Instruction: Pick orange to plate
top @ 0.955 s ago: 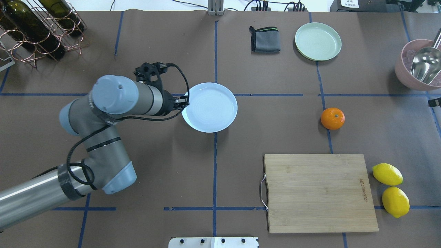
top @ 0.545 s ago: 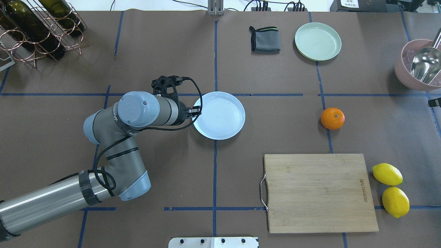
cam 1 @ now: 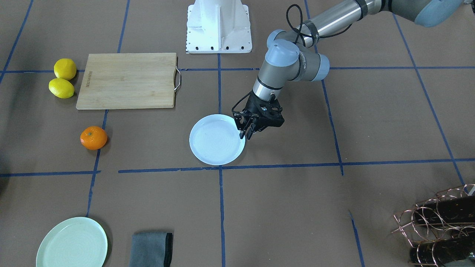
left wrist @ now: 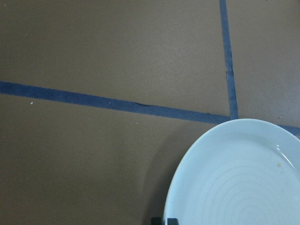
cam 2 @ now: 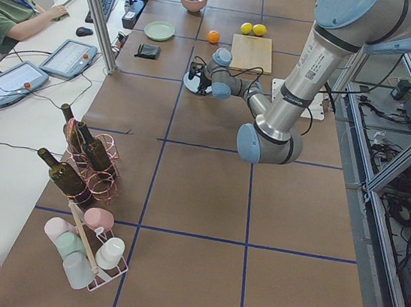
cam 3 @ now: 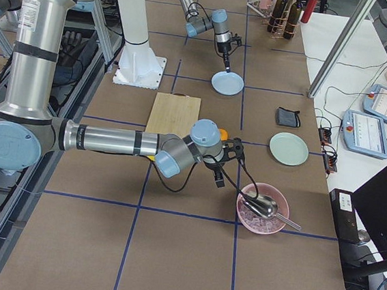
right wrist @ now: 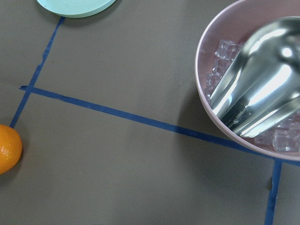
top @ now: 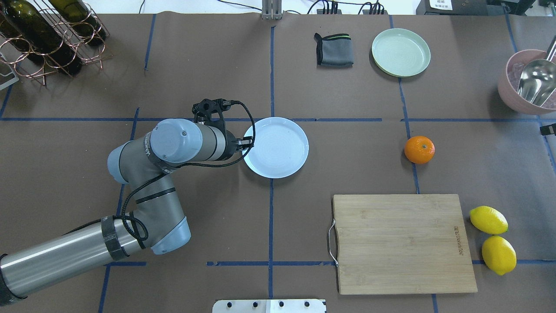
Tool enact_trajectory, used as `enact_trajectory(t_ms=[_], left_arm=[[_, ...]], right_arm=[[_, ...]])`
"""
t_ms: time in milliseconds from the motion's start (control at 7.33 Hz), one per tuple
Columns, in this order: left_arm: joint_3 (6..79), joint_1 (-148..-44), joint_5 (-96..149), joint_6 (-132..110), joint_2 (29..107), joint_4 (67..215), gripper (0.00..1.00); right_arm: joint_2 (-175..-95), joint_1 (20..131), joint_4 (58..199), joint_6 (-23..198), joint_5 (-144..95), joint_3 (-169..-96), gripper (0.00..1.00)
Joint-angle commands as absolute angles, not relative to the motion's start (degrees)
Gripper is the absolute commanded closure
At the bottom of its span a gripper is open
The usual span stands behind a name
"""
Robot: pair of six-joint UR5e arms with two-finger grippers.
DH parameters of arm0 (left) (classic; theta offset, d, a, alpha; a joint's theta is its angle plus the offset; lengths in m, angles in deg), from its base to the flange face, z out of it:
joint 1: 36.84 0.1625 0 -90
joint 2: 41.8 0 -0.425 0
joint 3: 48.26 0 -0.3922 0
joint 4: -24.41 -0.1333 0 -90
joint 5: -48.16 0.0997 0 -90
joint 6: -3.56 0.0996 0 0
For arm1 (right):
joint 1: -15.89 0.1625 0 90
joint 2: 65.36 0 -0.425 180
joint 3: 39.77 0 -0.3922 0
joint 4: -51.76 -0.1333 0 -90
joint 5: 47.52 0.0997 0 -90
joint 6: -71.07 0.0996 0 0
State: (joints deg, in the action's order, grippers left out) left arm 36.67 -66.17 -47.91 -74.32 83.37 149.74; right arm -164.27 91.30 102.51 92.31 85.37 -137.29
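Observation:
The white plate (top: 278,150) lies near the table's middle, on a blue tape cross. My left gripper (top: 248,142) is starting to open at the plate's left rim, and in the front view the left gripper (cam 1: 245,134) is at the rim at the plate's (cam 1: 215,146) right side. The orange (top: 419,149) rests alone on the paper well to the plate's right, and again at the left edge of the right wrist view as the orange (right wrist: 7,149). My right gripper (top: 548,129) only peeks in at the right edge, between orange and pink bowl; I cannot tell its state.
A wooden cutting board (top: 402,243) lies in front of the orange, two lemons (top: 488,219) beside it. A mint-green plate (top: 401,52) and a grey cloth (top: 333,49) sit at the back. A pink bowl (top: 506,82) holds ice and a metal scoop. A wine rack (top: 47,34) is back left.
My left arm lowered the plate to the table, moving it to the right and a little toward the robot over the first half second. Since then it has barely moved. The orange stayed put.

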Motion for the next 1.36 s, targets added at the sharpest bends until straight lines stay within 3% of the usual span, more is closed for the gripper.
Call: enact_trajectory(t_ms=[0, 409, 545, 818, 1227], left_arm=[[42.93, -68.12, -52.52, -68.55, 81.09, 146.95, 0.0], [60.06, -82.21, -66.22, -42.87, 69.6, 132.13, 0.0], [61.5, -88.2, -69.75, -32.84, 66.34, 129.73, 0.0], [60.73, -103.9, -77.73, -9.37, 56.42, 129.53, 0.0], [51.34, -119.86, -87.63, 8.34, 47.6, 127.34, 0.0]], right_arm=[[-164.23, 91.3, 102.39, 92.34, 85.37, -137.68, 0.0], [-162.83, 91.04, 102.65, 93.04, 85.55, -139.34, 0.0], [-163.0, 90.86, 102.56, 94.35, 85.64, -139.44, 0.0], [-163.09, 90.33, 102.65, 94.45, 85.73, -139.35, 0.0], [-162.48, 89.11, 103.52, 94.37, 84.94, -139.35, 0.0]])
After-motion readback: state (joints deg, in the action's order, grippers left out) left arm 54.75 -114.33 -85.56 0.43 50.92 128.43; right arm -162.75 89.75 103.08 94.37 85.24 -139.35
